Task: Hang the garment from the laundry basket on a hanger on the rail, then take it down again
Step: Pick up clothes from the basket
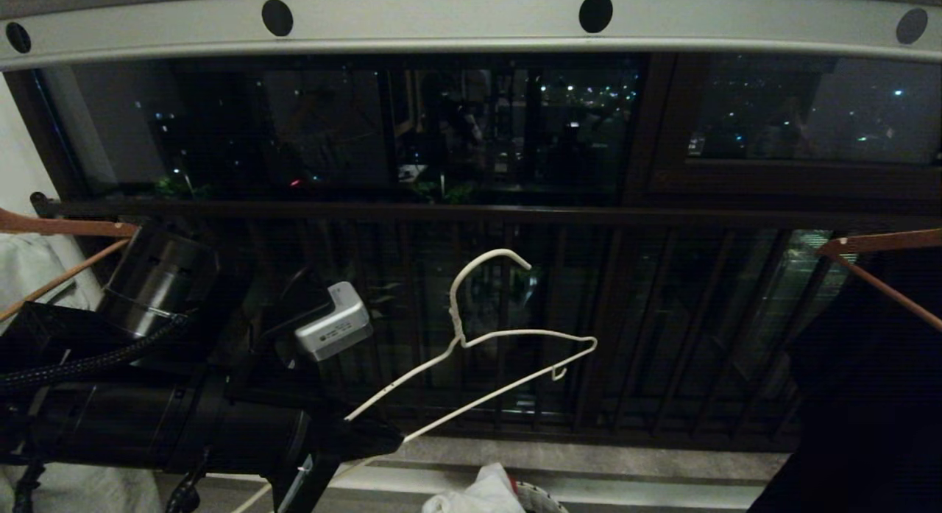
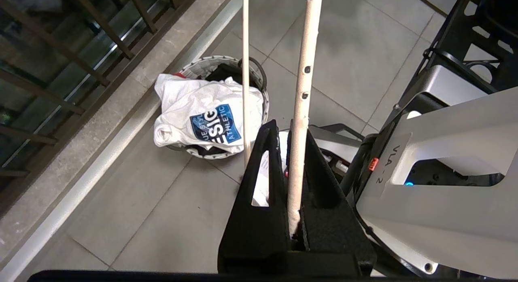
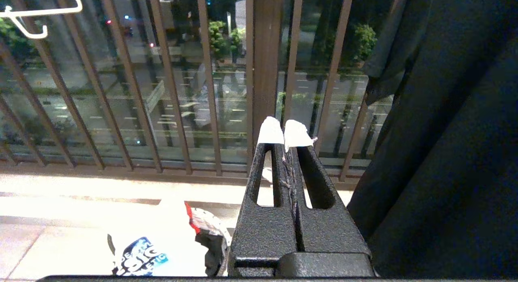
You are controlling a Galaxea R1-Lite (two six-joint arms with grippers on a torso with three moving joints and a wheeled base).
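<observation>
Clamping the hanger point(image 1: 471, 336) by one end of its wire, the left pincer point(image 2: 289, 152) has it pinched tight between closed jaws and held out bare, hook up, well below the rail point(image 1: 471, 23) at 12 o'clock. Down at 6 o'clock the garment point(image 2: 206, 114) is heaped on top of the laundry basket point(image 2: 265, 102) on the floor, logo showing. The right pincer point(image 3: 284, 134) is shut on nothing, parked facing the window bars. So my read: early days. Shirt not yet on the hanger, neither on the rail, take-down all to come.
</observation>
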